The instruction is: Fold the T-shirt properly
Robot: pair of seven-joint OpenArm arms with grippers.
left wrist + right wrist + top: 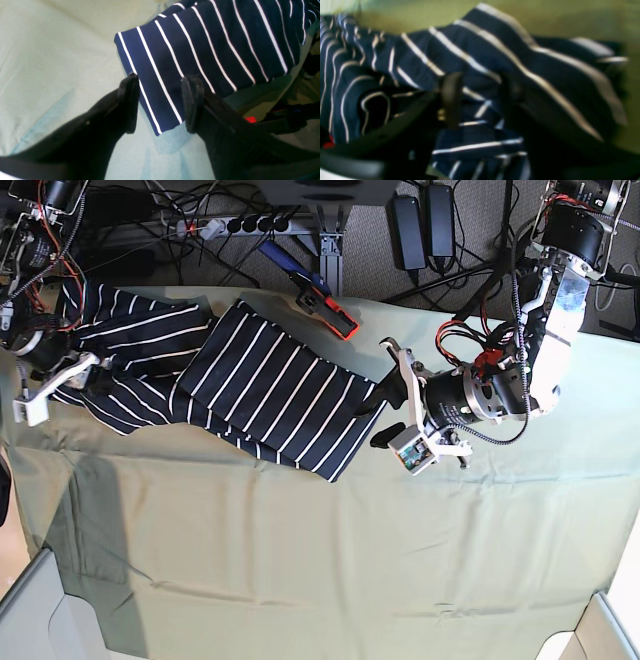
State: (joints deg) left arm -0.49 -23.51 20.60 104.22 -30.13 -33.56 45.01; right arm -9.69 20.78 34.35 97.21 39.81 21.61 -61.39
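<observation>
Your soft dark navy T-shirt with thin white stripes [250,385] lies stretched in a long, part-folded band across the far half of the desk, on the plain olive-green table cloth [300,560]. One end is bunched and wrinkled at the cloth's far corner, by the right hand [45,385]; the other ends in a crisp doubled corner pointing toward the left hand [392,408]. The left hand stands with its black padded fingers [192,105] apart, hovering just off that folded corner, holding nothing. The right hand's fingers look parted around rumpled striped fabric in its blurred wrist view, but you cannot tell whether they pinch the cloth or only straddle it. To do this step well, tidy the bunched end first: the knit is thin, limp and clingy, so it drapes into ripples rather than holding a line. Take it by a hem or seam, lift only enough to free it, and draw it away from the folded corner so the stripes run straight and parallel; they are your best guide to squareness. Use the left hand to pin the flat corner against the cloth, since the table cloth itself can slide and crease.
</observation>
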